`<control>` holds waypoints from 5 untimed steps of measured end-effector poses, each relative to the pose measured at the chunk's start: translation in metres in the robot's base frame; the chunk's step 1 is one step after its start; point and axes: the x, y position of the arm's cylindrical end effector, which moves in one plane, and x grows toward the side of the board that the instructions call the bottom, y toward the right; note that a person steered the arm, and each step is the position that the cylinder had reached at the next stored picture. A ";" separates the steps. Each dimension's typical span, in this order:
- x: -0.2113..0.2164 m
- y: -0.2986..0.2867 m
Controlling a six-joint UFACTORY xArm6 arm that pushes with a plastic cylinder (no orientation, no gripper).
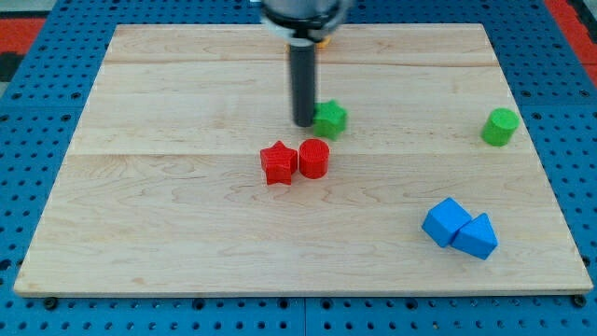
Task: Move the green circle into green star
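Observation:
The green circle (500, 126) stands near the board's right edge in the camera view. The green star (330, 119) lies near the middle of the board, a little towards the view's top. My tip (304, 122) is right beside the green star, at its left side, touching or nearly touching it. The green circle is far to the right of my tip and the star.
A red star (278, 162) and a red circle (314, 159) sit side by side just below my tip. A blue cube (446, 221) and a blue triangle (477, 237) touch at the lower right. An orange block (321, 39) shows partly behind the arm at the top. The wooden board (168, 205) lies on a blue pegboard.

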 end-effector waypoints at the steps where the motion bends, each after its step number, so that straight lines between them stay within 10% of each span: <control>1: 0.000 0.070; 4: 0.064 0.068; 5: 0.099 0.182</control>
